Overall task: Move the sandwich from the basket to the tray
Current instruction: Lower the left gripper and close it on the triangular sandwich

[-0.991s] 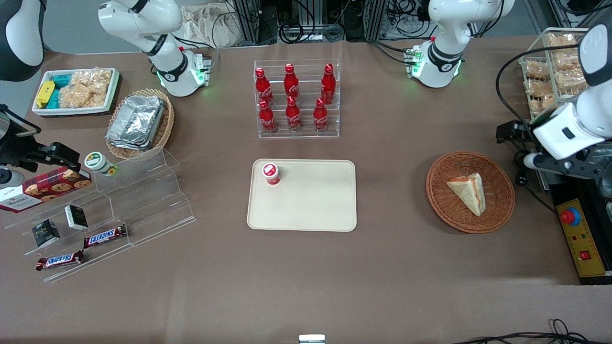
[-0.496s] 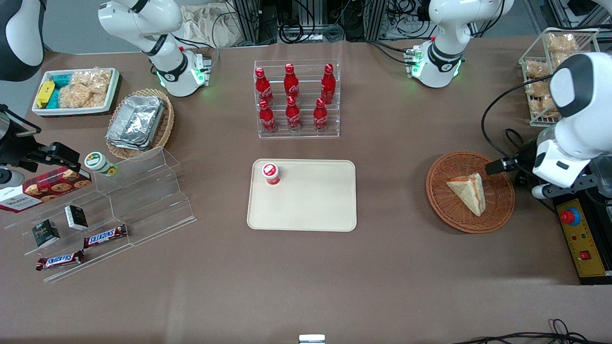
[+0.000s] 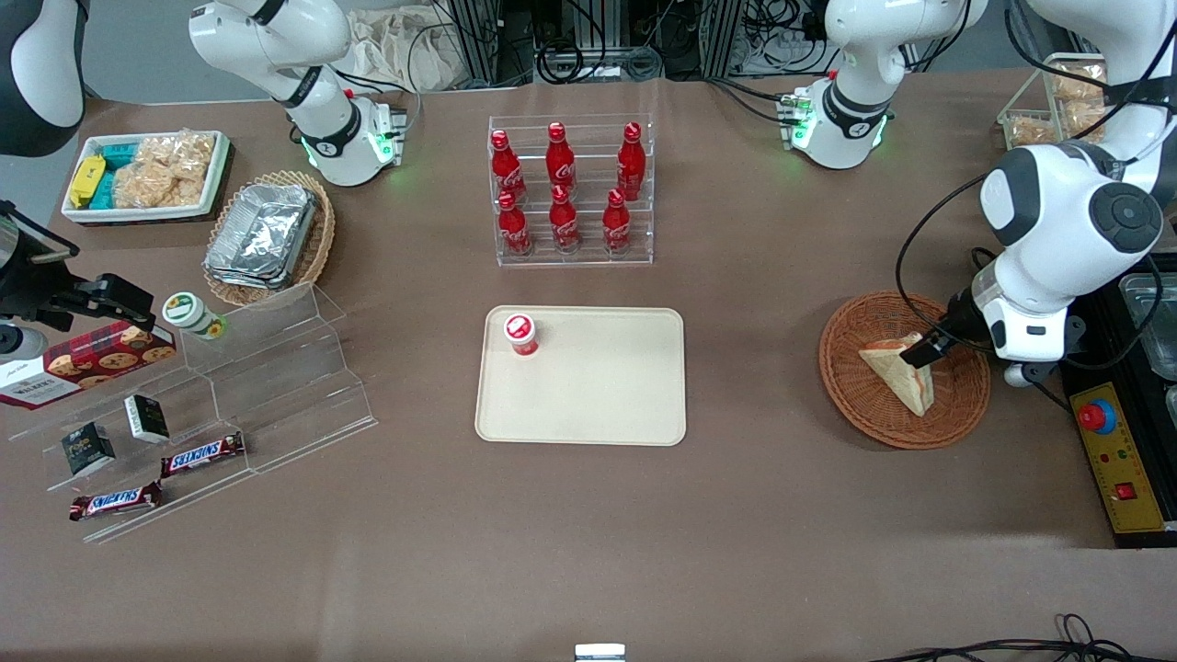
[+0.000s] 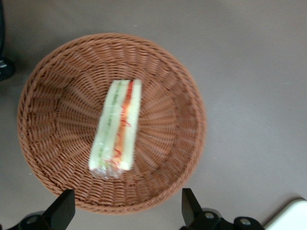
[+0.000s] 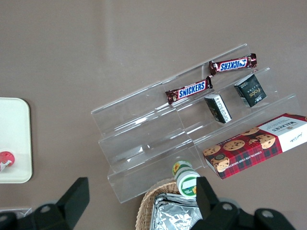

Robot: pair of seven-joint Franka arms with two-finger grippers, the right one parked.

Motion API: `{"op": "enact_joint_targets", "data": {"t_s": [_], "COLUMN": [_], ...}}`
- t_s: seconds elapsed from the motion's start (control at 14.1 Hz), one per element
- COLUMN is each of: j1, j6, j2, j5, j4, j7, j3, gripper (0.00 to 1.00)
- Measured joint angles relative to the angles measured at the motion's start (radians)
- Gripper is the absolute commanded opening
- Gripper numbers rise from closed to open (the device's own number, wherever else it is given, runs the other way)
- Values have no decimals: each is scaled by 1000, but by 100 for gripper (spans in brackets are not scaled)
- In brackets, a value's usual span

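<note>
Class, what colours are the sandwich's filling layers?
Green and red-orange stripes between pale bread on the sandwich, clearest in the left wrist view.

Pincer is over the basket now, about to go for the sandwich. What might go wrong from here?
The open pincer hovers above the sandwich, which looks soft and plastic-wrapped, so a grasp may squash it or slip off. The light basket might shift or lift with the sandwich. On the tray, a red-and-white container stands at one corner; a careless drop-off may knock it over.

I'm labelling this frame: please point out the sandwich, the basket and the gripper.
sandwich (image 4: 116, 128), left wrist view, striped filling edge.
basket (image 4: 184, 143), left wrist view, woven wall.
gripper (image 4: 128, 211), left wrist view, midway between its open fingertips, above the basket.
</note>
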Motion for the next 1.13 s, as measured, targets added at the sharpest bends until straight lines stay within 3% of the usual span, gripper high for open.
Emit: {"op": "enact_joint_targets", "data": {"t_s": [0.78,0.85,0.92,0.99,1.06,1.13], "j1": [34,34,34,34,34,34], "j6": [227,227,229,237,252,264], "j2": [179,183,187,192,198,203], "j5": [8,8,8,8,8,8], "j4": [-54,-54,-54,-55,-56,-58], "j7": [-7,-7,-7,-7,-7,-7], "j3": [0,0,0,-1,-1,-2], "gripper": [100,78,35,6,0,0]}}
